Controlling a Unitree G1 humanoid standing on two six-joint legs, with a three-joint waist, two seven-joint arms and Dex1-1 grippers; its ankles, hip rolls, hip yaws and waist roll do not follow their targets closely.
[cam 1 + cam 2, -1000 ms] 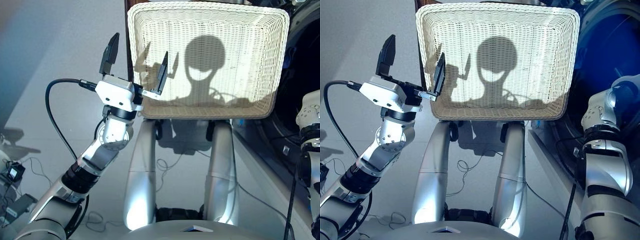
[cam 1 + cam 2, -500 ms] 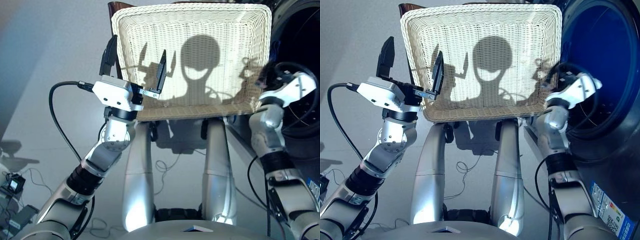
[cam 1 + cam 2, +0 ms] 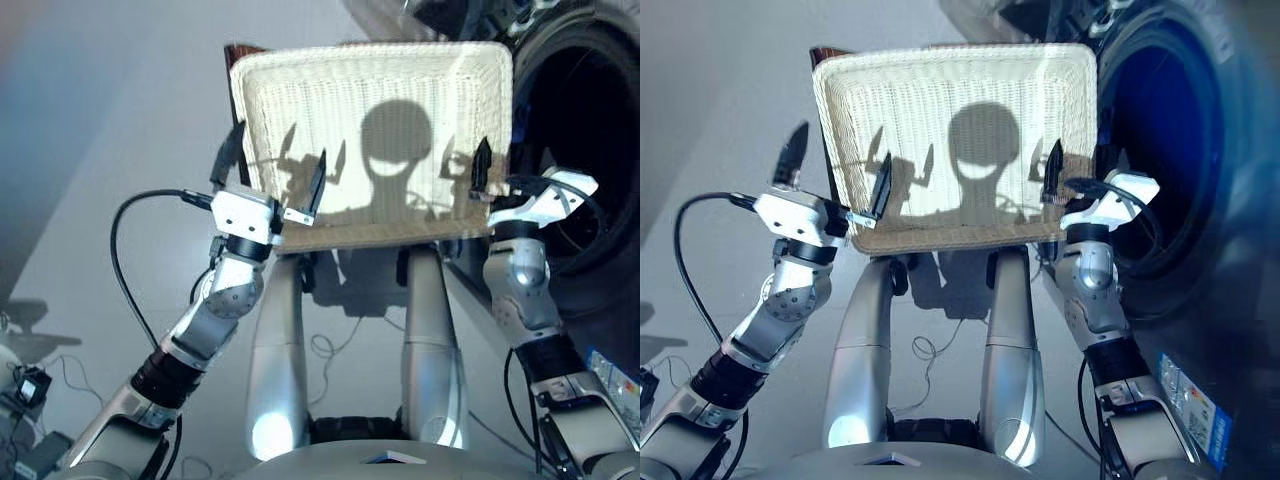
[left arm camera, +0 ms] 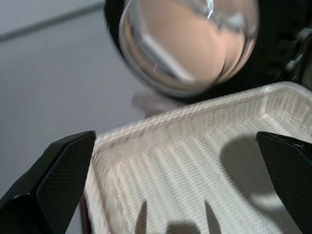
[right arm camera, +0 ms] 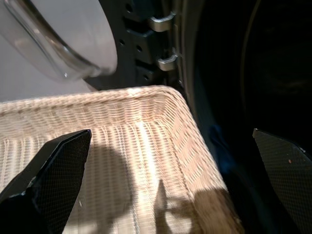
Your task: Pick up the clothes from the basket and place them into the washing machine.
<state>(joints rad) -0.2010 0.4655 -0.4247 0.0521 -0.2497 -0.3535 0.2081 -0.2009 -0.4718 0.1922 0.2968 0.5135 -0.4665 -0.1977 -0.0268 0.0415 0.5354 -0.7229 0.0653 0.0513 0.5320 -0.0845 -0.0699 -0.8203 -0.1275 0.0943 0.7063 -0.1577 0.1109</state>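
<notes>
Showing: a robot's own view down over both arms at a cream wicker basket (image 3: 370, 140), with the open porthole of the dark washing machine (image 3: 590, 170) just to its right.
Basket: no garment lies in it (only bare weave shows in all four views).
Clothes: none in sight outside the machine; a hint of blue sits low in the drum opening (image 5: 214, 134), too dim to name.
Left gripper (image 3: 270, 180): raised at the basket's near left corner, fingers spread wide, holding nothing.
Right gripper (image 3: 1052, 172): now up at the basket's near right corner; a second ago only its forearm showed at the frame edge. Fingers spread wide, empty.
Camera: has held still over the body, but the machine's opening shows more fully than before.
Meaning: the loading looks finished, judging by the bare basket; both arms seem about to grip it rather than parked.
</notes>
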